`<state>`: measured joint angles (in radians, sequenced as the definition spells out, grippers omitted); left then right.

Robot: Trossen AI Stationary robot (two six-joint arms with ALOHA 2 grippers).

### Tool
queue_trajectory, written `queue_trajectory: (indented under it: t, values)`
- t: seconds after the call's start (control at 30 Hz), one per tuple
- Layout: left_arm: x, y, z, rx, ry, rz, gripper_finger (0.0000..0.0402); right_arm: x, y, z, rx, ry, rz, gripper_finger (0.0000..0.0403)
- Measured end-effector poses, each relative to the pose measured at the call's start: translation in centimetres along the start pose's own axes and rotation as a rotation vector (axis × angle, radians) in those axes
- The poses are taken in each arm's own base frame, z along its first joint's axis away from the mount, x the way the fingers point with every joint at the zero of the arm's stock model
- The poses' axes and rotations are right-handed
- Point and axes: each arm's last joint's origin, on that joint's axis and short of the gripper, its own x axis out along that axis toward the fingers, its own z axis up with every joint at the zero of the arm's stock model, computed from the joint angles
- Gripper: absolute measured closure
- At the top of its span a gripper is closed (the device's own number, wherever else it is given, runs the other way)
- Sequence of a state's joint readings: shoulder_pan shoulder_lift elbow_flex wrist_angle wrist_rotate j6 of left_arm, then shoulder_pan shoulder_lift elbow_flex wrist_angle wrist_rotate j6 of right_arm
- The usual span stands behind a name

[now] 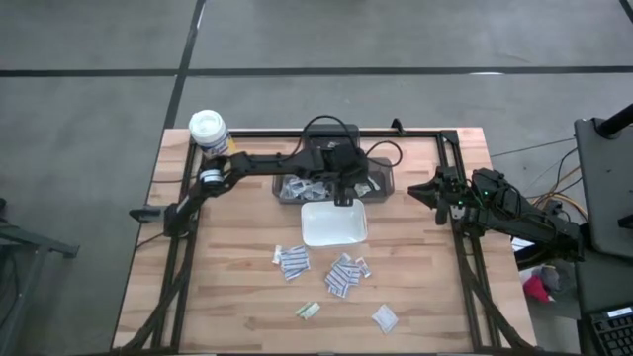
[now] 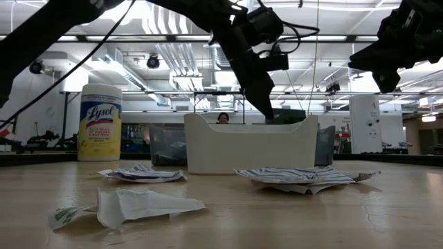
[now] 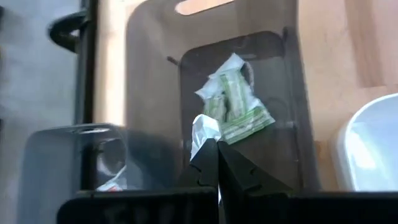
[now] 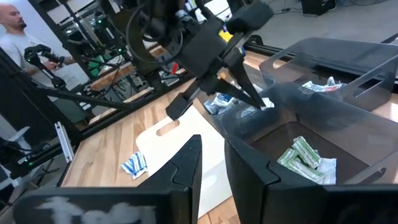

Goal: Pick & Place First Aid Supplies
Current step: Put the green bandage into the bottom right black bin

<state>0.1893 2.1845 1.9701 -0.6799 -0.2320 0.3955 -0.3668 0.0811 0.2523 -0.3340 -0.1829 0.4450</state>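
Left gripper [image 3: 217, 163] at upper centre of the high view, over the dark compartmented bin [image 1: 381, 180] — fingers pressed together, pinching a white packet [image 3: 204, 129] above a compartment already holding greenish packets [image 3: 235, 106]. Other packets in the bin's left compartment [image 1: 301, 187]. White tray [image 1: 334, 223] just below the bin, centre of frame. Loose packets on the tabletop [image 1: 227, 287] in the lower middle: striped ones [image 1: 294, 261] and [image 1: 342, 275], a greenish one [image 1: 308, 311], a white one [image 1: 385, 317]. Yellow canister [image 1: 209, 130] with white lid at upper left. Right gripper [image 1: 432, 190] at right edge of the tabletop, well apart from the packets — fingers slightly spread, nothing between them. Person [image 4: 15, 34] at upper left in the right wrist view.
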Motion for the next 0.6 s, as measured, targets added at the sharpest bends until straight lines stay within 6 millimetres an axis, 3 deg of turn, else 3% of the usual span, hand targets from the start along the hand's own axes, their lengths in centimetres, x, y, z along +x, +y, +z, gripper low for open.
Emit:
queue_trajectory:
  t: [0.6]
  values:
    - [2.0,0.8,-1.0,-0.082,-0.013,-0.088,0.0401,0.0,0.0,0.0,0.000,0.000,0.000,0.0314]
